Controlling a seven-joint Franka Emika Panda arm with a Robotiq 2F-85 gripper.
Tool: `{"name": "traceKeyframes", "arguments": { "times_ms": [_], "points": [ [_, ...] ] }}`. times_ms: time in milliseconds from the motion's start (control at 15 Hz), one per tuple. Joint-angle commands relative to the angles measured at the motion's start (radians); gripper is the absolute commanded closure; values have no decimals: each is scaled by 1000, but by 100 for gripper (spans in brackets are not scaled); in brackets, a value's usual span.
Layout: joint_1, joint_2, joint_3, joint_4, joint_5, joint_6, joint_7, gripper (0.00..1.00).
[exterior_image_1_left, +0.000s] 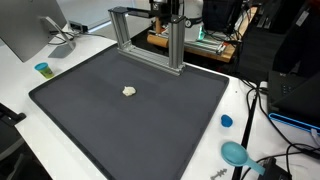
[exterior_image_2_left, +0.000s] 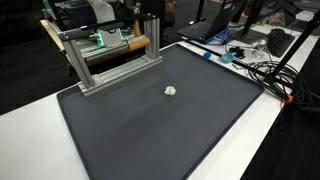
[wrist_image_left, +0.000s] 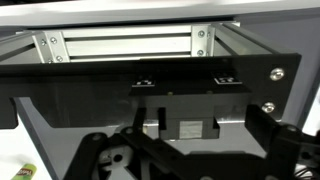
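Note:
A small white crumpled lump (exterior_image_1_left: 129, 91) lies near the middle of a dark grey mat (exterior_image_1_left: 90, 120); both exterior views show it (exterior_image_2_left: 171, 90). An aluminium frame (exterior_image_1_left: 150, 45) stands at the mat's far edge. My gripper (exterior_image_1_left: 172, 12) is up behind that frame, far from the lump, and shows in an exterior view (exterior_image_2_left: 150, 22). In the wrist view the dark fingers (wrist_image_left: 195, 160) stand wide apart with a dark block between them, facing the frame's rails (wrist_image_left: 125, 45) and a black panel (wrist_image_left: 150, 70).
A yellow-green tub (exterior_image_1_left: 42, 69) and a monitor (exterior_image_1_left: 30, 25) stand off the mat on one side. A blue cap (exterior_image_1_left: 226, 121), a teal round piece (exterior_image_1_left: 236, 153) and cables (exterior_image_2_left: 265, 70) lie on the white table on the other side.

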Motion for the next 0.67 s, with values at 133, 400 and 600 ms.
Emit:
{"name": "traceKeyframes", "arguments": {
  "times_ms": [133, 400, 600],
  "points": [
    [-21, -16, 21, -1, -33, 28, 28, 0],
    [-24, -24, 22, -1, -33, 45, 37, 0],
    [-15, -27, 18, -3, -14, 82, 41, 0]
  ]
}}
